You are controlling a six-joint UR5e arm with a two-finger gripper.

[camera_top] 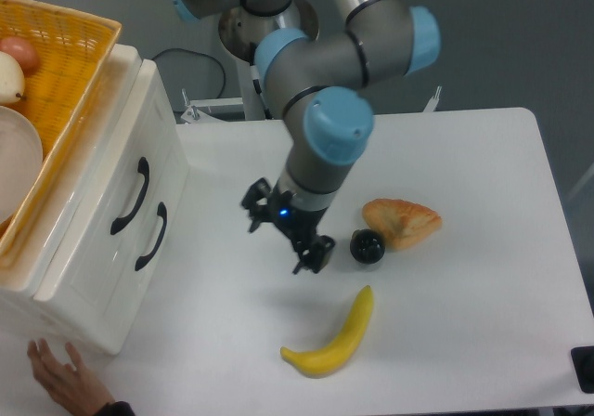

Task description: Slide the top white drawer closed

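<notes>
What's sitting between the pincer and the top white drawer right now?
Nothing: only bare white table separates the pincer from the top white drawer in the fixed camera.

A robot lab: UR5e arm [343,72] over white table [464,323] with toy food

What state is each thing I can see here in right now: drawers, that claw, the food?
top white drawer: closed, flush with the cabinet.
lower drawer: closed.
gripper: open, holding nothing, above the table away from the drawers.
banana: lying flat on the table.
pastry: lying flat.
black ball: resting beside the pastry.
basket: on top of the cabinet, holding items.
</notes>
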